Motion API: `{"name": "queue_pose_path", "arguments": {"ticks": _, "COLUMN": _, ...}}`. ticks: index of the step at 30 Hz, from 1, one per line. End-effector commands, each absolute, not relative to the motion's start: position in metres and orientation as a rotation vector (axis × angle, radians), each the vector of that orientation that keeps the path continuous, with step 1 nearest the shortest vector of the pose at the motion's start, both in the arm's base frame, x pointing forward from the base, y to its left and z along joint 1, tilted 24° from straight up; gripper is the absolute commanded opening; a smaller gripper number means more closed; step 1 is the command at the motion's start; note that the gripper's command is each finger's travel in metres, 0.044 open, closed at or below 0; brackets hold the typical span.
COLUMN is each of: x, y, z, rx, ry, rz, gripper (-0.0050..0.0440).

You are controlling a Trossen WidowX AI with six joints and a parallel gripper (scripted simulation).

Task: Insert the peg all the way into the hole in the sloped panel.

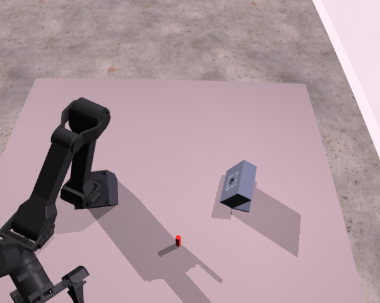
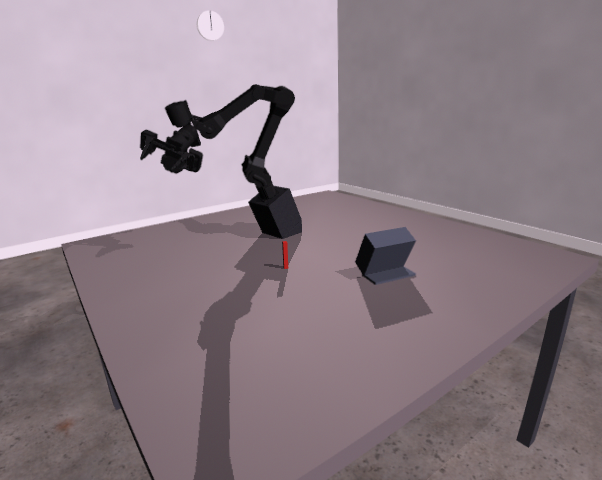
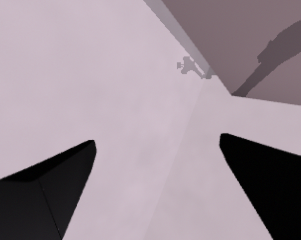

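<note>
The red peg (image 1: 178, 240) (image 2: 285, 254) stands upright on the table (image 1: 190, 124) (image 2: 342, 372), in front of the arm's base (image 1: 100, 190) (image 2: 278, 212). The grey-blue block with the sloped panel (image 1: 242, 182) (image 2: 386, 251) stands to the peg's right; its dark square hole (image 1: 231, 180) shows in the top view. My gripper (image 2: 168, 153) (image 3: 157, 142) is open and empty. It hangs high in the air, far from the peg and the block, and faces the pale wall. In the top view only one of its fingers (image 1: 76, 284) shows, at the bottom left.
The arm's long shadow (image 1: 144, 225) crosses the table past the peg. The wrist view shows the wall and a corner of the table (image 3: 250, 35). A wall and skirting (image 1: 356, 81) run along the table's right side.
</note>
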State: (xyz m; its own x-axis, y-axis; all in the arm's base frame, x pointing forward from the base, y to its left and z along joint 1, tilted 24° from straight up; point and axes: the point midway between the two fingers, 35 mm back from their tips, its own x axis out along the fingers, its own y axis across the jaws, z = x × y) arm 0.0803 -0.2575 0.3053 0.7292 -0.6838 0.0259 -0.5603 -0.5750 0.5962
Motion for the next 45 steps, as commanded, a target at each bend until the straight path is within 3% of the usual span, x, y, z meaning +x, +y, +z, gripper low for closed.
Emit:
{"name": "queue_pose_path", "arguments": {"ticks": 1, "x": 0.088, "y": -0.262, "z": 0.309, "rx": 2.308, "ry": -0.912, "rz": -0.308, "gripper": 0.0440}}
{"name": "queue_pose_path", "arguments": {"ticks": 45, "x": 0.188, "y": -0.269, "z": 0.234, "rx": 2.028, "ry": -0.413, "rz": -0.707, "gripper": 0.0440}}
